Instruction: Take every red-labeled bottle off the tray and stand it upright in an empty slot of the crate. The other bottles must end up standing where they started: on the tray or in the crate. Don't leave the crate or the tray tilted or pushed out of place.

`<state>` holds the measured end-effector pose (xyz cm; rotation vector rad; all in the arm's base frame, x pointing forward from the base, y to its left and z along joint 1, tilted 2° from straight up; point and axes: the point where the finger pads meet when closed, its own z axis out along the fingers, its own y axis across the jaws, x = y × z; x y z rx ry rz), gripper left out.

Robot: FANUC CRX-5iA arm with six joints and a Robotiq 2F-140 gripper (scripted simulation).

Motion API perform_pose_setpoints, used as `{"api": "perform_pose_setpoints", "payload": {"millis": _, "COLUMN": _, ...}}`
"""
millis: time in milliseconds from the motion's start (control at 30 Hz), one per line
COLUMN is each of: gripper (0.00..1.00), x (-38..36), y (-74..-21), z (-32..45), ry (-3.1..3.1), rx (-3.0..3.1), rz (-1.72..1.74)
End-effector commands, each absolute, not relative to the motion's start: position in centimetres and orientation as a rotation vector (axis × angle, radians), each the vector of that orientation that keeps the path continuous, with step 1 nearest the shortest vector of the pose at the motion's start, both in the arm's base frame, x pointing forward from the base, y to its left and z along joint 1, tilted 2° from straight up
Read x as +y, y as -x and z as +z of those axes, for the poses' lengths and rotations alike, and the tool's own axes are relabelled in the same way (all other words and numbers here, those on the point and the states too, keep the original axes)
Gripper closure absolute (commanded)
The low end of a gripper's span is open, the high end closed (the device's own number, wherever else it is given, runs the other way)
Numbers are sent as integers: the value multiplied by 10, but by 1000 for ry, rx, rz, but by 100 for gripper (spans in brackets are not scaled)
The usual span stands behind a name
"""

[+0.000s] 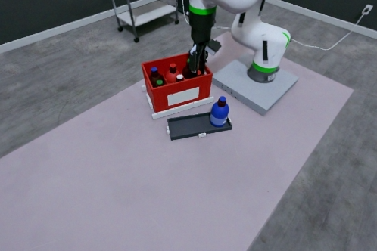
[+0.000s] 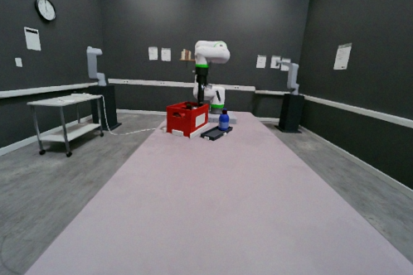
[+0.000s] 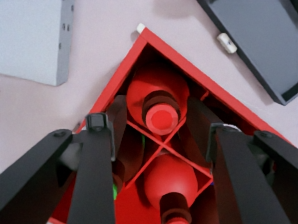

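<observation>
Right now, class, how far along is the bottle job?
Looks done: a red bottle stands upright in a corner slot of the crate; only the blue bottle is on the tray.
In hand: nothing; the pincer is open around that red bottle's neck.
Left: probably just lifting the pincer clear.

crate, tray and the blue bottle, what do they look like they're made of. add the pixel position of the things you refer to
The crate [image 1: 160,94] [image 2: 176,124] [image 3: 177,60] looks like hard red plastic: evenly colored, thin-walled, with thin dividers. The tray [image 1: 187,134] [image 2: 213,137] [image 3: 248,65] is dark gray and matte, perhaps plastic or painted metal. The blue bottle [image 1: 219,111] [image 2: 224,121] has a soft sheen and solid color, so plastic or coated glass; I can't tell which.
</observation>
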<state>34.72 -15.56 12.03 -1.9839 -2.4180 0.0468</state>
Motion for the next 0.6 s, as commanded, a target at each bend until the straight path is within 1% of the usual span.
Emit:
{"api": "perform_pose_setpoints", "payload": {"millis": 0, "gripper": 56, "x": -156, "y": -348, "z": 121, "ry": 1985, "rx": -2419, "rz": 46}}
{"api": "perform_pose_setpoints", "payload": {"millis": 567, "gripper": 56, "x": -156, "y": -348, "z": 128, "ry": 1985, "rx": -2419, "rz": 46}}
